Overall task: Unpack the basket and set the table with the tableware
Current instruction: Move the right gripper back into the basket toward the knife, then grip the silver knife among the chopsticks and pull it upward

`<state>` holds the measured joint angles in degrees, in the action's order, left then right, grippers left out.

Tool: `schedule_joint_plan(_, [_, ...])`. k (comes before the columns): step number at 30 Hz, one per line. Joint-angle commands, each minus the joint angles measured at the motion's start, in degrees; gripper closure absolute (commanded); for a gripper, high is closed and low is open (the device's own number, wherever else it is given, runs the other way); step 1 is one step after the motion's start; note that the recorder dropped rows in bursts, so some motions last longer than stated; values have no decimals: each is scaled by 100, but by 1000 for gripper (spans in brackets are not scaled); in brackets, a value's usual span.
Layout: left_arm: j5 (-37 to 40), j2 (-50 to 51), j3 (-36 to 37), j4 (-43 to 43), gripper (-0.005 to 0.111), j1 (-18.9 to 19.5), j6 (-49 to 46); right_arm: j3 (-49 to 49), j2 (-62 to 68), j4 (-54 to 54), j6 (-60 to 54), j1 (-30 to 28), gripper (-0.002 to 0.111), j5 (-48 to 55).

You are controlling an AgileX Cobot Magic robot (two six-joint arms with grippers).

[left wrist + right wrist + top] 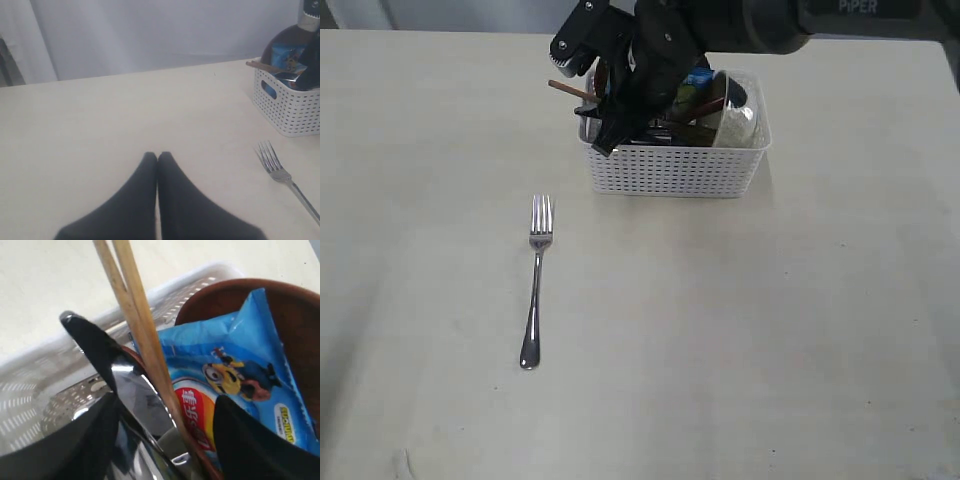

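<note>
Nearest, the left hand (158,159) sits well above the pale cream wood-grain tabletop (770,350) with its two dark fingers pressed together and nothing between them, apparently parked out of the way. Ahead of it lies the shiny steel fork (535,280), flat on the bare surface with its tines pointing towards the basket. It looks like the first piece of the setting laid out. Beyond it stands the white lattice-sided plastic basket (670,172), loaded with the rest of the tableware. A pair of wooden chopsticks (137,330) leans out over one end. A dark brown round plate (295,330) stands on edge against the blue snack bag (240,370), and a white bowl (745,125) fills the other end. The crowding explains why everything is propped on edge or aslant. The right hand (167,410) has reached into the chopstick end, its fingers spread apart either side of the chopsticks and a shiny steel piece, probably cutlery, without clamping on anything. I judge it is lining up the next item to lift out. The tabletop is matte and uncluttered, running back to a pale grey wall (150,35).
</note>
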<state>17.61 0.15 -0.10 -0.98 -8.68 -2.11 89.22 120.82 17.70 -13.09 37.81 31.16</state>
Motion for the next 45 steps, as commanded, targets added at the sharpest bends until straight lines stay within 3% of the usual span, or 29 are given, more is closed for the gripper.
schedule_joint_plan(1, [-45,-15,10,16,107,8,20,-1,114,23,-15,-1,54,207])
schedule_joint_plan(19, [-45,-15,10,16,107,8,20,-1,9,12,-126,-1,54,618])
schedule_joint_plan(30, [-45,-15,10,16,107,8,20,-1,-372,-562,-374,-1,54,780])
schedule_joint_plan(45, [-45,-15,10,16,107,8,20,-1,-274,-692,-533,-1,54,179])
